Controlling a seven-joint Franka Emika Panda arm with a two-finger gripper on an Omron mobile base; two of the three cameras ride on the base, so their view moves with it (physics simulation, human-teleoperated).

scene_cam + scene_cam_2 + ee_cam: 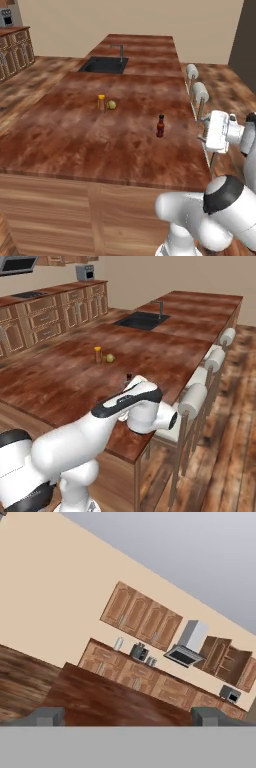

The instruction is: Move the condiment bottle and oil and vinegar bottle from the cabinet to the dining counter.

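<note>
Near the dining counter [75,145] right edge, upright condiment bottle [160,126]; claw [127,716] wide, nothing held.

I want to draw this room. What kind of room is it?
A kitchen, most likely: a big wooden dining counter with a black sink, stools beside it, and a hot-sauce bottle standing on top.

The gripper [127,716] hangs off the dining counter's [75,135] stool side, its fingers spread wide and aimed across the top toward the far wall cabinet [141,616]. The condiment bottle [160,125] stands on the counter just beside the hand. Farther in sit a small jar [101,102] and a lime [112,104], touching. Beyond them lies the sink [103,65].
</note>
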